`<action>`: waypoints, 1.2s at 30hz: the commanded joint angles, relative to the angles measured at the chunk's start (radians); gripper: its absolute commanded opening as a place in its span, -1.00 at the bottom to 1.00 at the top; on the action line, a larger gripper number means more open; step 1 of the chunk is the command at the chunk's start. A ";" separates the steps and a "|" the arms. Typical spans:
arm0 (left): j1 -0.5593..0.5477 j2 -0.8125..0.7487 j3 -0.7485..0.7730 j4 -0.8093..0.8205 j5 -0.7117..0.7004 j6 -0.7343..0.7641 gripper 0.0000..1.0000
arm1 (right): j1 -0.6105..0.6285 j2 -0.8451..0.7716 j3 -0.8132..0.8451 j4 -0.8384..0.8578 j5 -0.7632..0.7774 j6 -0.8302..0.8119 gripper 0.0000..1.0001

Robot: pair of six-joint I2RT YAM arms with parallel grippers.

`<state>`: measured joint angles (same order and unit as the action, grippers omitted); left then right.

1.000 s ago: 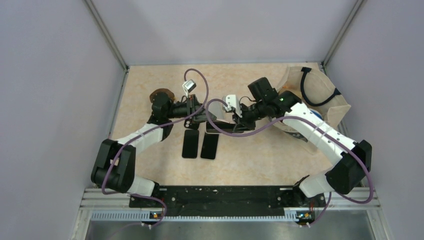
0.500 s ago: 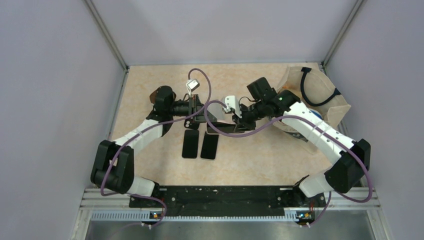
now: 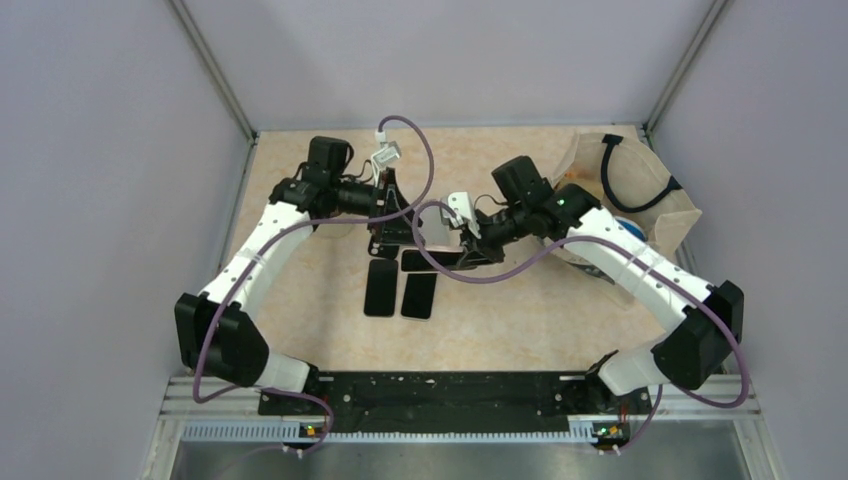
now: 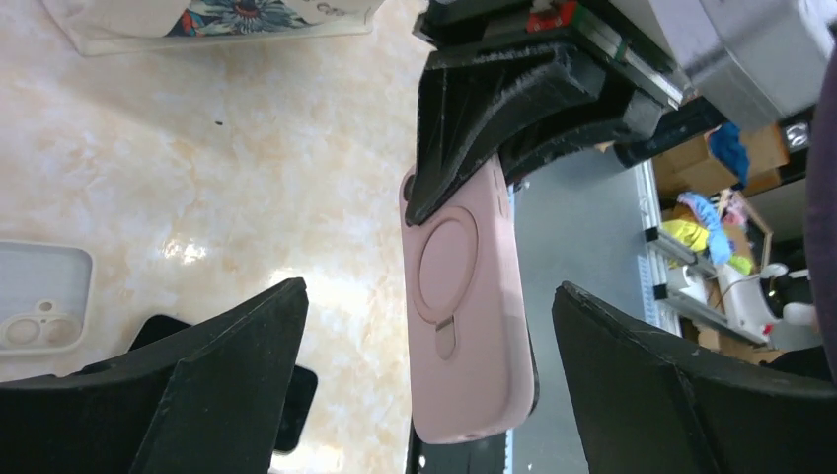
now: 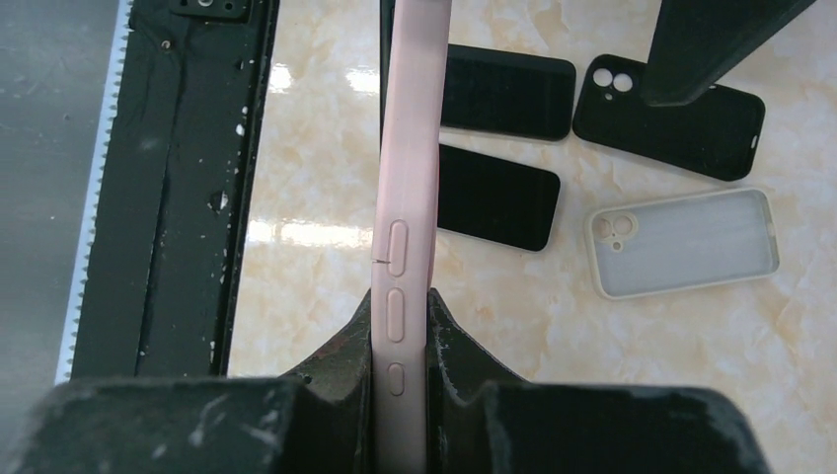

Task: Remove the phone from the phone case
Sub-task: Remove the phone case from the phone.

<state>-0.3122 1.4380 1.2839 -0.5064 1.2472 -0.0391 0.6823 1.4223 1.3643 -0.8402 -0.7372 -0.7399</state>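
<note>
My right gripper point(image 5: 400, 306) is shut on a pink phone case point(image 5: 405, 168), holding it edge-up above the table. In the left wrist view the pink case point(image 4: 464, 306) hangs from the right gripper's fingers point(image 4: 494, 109), back side showing, with a thin dark edge of the phone point(image 4: 533, 365) along its lower right rim. My left gripper point(image 4: 429, 288) is wide open, with one finger on each side of the case and not touching it. From above, the left gripper point(image 3: 395, 215) faces the right gripper point(image 3: 468, 240) at mid-table.
On the table below lie two black phones point(image 3: 380, 287) point(image 3: 420, 293), a black case point(image 5: 681, 123) and a white case point(image 5: 686, 242). A beige bag point(image 3: 640, 190) sits at the back right. The black base rail point(image 3: 440, 390) runs along the near edge.
My left gripper has gone from nearly shut to wide open, and the left wrist has turned. The right gripper has kept its hold on the pink case.
</note>
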 commanded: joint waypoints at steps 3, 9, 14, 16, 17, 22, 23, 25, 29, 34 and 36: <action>0.015 -0.050 0.078 -0.554 -0.044 0.652 0.98 | -0.049 -0.046 0.004 0.070 -0.148 0.037 -1.00; 0.012 -0.199 -0.073 -0.471 -0.072 0.761 0.98 | -0.090 -0.034 0.039 0.069 -0.276 0.106 -1.00; -0.014 -0.273 -0.139 -0.348 -0.116 0.731 0.98 | -0.101 -0.007 0.060 0.069 -0.349 0.144 -1.00; -0.022 -0.285 -0.155 -0.309 -0.129 0.717 0.95 | -0.105 0.005 0.070 0.070 -0.373 0.156 -1.00; -0.026 -0.289 -0.166 -0.285 -0.134 0.706 0.92 | -0.106 0.010 0.073 0.070 -0.383 0.163 -1.00; -0.036 -0.311 -0.213 -0.146 -0.160 0.620 0.72 | -0.107 0.018 0.081 0.071 -0.394 0.175 -1.00; -0.037 -0.310 -0.212 -0.130 -0.161 0.607 0.66 | -0.106 0.019 0.081 0.070 -0.396 0.176 -1.00; -0.041 -0.303 -0.207 -0.117 -0.161 0.594 0.54 | -0.106 0.018 0.079 0.070 -0.395 0.178 -1.00; -0.050 -0.291 -0.204 -0.100 -0.161 0.573 0.35 | -0.107 0.016 0.075 0.073 -0.388 0.176 -1.00; -0.061 -0.286 -0.214 -0.091 -0.168 0.567 0.14 | -0.107 0.015 0.073 0.078 -0.387 0.178 -1.00; -0.064 -0.285 -0.219 -0.090 -0.166 0.573 -0.15 | -0.107 0.016 0.070 0.082 -0.395 0.184 -1.00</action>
<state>-0.3668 1.1530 1.0725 -0.6460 1.0790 0.5373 0.5846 1.4502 1.3827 -0.8211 -1.0554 -0.5636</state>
